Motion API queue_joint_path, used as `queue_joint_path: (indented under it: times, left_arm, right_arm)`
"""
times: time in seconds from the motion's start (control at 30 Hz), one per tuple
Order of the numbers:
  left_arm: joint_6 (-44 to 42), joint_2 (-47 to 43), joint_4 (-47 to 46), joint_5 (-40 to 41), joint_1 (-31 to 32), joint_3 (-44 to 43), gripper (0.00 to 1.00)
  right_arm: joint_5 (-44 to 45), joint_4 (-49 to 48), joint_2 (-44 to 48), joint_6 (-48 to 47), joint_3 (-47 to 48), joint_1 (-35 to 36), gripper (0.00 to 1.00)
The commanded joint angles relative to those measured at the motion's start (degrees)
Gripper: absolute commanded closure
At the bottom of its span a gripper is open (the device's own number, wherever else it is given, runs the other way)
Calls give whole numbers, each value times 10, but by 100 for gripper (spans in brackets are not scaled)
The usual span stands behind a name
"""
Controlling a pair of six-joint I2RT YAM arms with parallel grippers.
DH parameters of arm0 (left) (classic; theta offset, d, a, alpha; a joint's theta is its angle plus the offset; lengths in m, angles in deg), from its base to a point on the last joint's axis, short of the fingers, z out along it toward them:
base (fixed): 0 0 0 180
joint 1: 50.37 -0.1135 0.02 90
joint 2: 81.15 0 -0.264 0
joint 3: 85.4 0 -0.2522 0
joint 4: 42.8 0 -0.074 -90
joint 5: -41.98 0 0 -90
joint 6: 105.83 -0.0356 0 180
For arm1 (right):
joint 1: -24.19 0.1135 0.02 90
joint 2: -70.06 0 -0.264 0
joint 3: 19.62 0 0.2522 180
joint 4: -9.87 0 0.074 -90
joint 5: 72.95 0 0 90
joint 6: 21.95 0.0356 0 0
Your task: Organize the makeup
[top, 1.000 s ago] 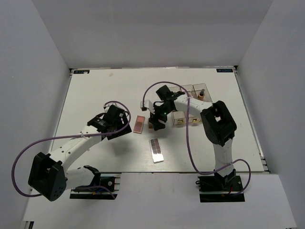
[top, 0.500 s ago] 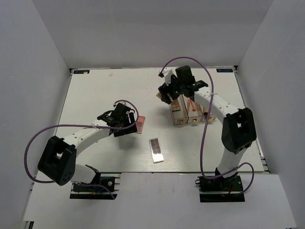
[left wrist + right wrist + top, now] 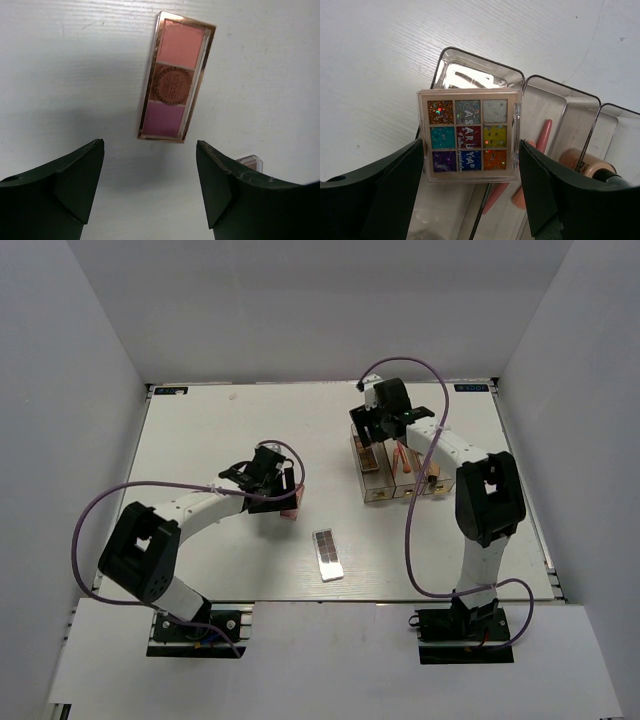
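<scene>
My right gripper (image 3: 470, 145) is shut on the multicoloured glitter palette (image 3: 468, 135) and holds it flat over the left compartment of the clear box (image 3: 480, 65). In the top view the right gripper (image 3: 372, 435) is at the box's far left end. A pink brush (image 3: 542, 137) lies in the middle compartment and a tan bottle (image 3: 580, 162) in the right one. My left gripper (image 3: 150, 145) is open, just short of the pink three-pan palette (image 3: 176, 85) lying on the table. In the top view the left gripper (image 3: 283, 488) partly covers that palette (image 3: 292, 508). The dark grey palette (image 3: 327, 553) lies nearer.
The clear box (image 3: 385, 492) stands right of centre, holding brownish items in its left compartment. A corner of another small item (image 3: 250, 160) shows beside my left gripper's right finger. Grey walls enclose the white table (image 3: 200, 440) on three sides.
My right gripper has carried the multicoloured palette from the table's middle up and right, over the box. My left gripper has moved right, over the pink palette.
</scene>
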Motion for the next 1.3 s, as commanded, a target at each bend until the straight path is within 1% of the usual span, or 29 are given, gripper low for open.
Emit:
queue_joint_path:
  times: [0.0, 0.03, 0.07, 0.13, 0.17, 0.23, 0.27, 0.3, 0.33, 0.43, 0.53, 0.63, 0.7, 0.8, 1.0, 1.1, 1.13, 1.2, 1.23, 1.27]
  left_arm:
    - [-29, 23, -17, 1, 2, -40, 16]
    - [-31, 28, -15, 2, 2, -47, 16]
    - [-33, 40, -17, 3, 2, -56, 16]
    - [-37, 48, -16, 8, 2, -64, 15]
    - [-37, 51, -15, 10, 2, -71, 15]
    - [-40, 62, -14, 15, 2, -76, 15]
    - [-42, 64, -14, 15, 2, -80, 14]
    - [-44, 73, -17, 16, 2, -82, 14]
    - [-45, 79, -17, 21, 2, -84, 14]
    - [-52, 102, -17, 28, 2, -100, 13]
    - [-62, 130, -13, 36, 2, -126, 12]
    - [-70, 166, 2, 52, 2, -163, 11]
    - [-74, 188, 17, 61, 2, -189, 11]
    - [-75, 206, 32, 68, 2, -207, 12]
    - [-77, 219, 48, 62, 2, -203, 17]
    - [-78, 223, 51, 53, 7, -194, 25]
    - [-78, 223, 49, 50, 7, -188, 32]
    - [-78, 216, 48, 41, 7, -184, 39]
    - [-77, 213, 47, 39, 7, -183, 45]
    - [-77, 204, 48, 36, 7, -184, 48]
  right_arm:
    - [33, -24, -18, 33, 38, -2, 100]
    - [33, -24, -29, 37, 48, -3, 100]
    - [33, -24, -34, 39, 53, -3, 98]
    - [32, -23, -45, 38, 62, -2, 87]
    - [25, -22, -45, 38, 64, -2, 77]
    - [17, -18, -45, 38, 64, -2, 67]
    - [12, -17, -45, 37, 63, -4, 55]
    - [11, -13, -47, 37, 63, -2, 51]
    - [8, -12, -46, 38, 63, -1, 37]
    - [5, -8, -44, 42, 60, -2, 30]
    - [0, -6, -37, 41, 54, -3, 17]
    - [-3, -5, -27, 38, 52, -4, 15]
    - [-9, -2, -21, 38, 51, -5, 12]
    - [-15, -1, -13, 38, 49, -7, 11]
    - [-36, -1, 17, 51, 39, -13, 11]
    - [-39, -1, 32, 59, 35, -21, 11]
    - [-58, -1, 40, 61, 32, -21, 11]
    - [-73, -5, 49, 63, 24, -30, 11]
    - [-78, -8, 62, 63, 18, -31, 11]
    - [-85, -12, 68, 60, 15, -34, 11]
